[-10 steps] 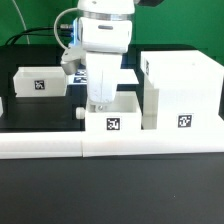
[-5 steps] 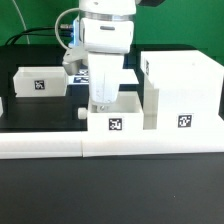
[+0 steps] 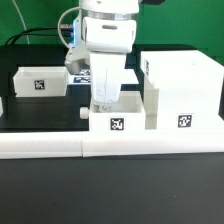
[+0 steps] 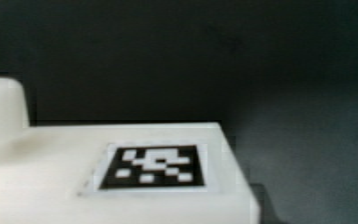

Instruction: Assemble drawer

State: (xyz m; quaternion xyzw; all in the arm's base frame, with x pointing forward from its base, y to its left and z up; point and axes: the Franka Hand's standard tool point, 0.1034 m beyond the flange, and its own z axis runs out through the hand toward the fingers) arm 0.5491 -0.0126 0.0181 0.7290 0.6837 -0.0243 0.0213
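Drawer housing (image 3: 182, 92) on the dark worktop (image 3: 40, 116) at the exterior view's right, near tray (image 3: 120, 120) just left of it, far tray (image 3: 40, 82) farther left and back. Hand (image 3: 100, 104) down inside the near tray; spread or pressed together, cannot tell.

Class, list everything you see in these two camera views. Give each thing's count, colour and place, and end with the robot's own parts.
Middle tray: one, white, tagged, centre, under the arm.
Second tray: one, white, tagged, toward the exterior view's left.
Housing: one, white, boxy, tagged, on the exterior view's right, beside the middle tray.
Long bar: one, white, along the front.
Marker board: one, white, mostly hidden behind the arm.
Table: one, black, beneath everything.
Arm: one, white, above the middle tray.
Claw: one, lowered into the middle tray; whether it is open or shut is unclear.
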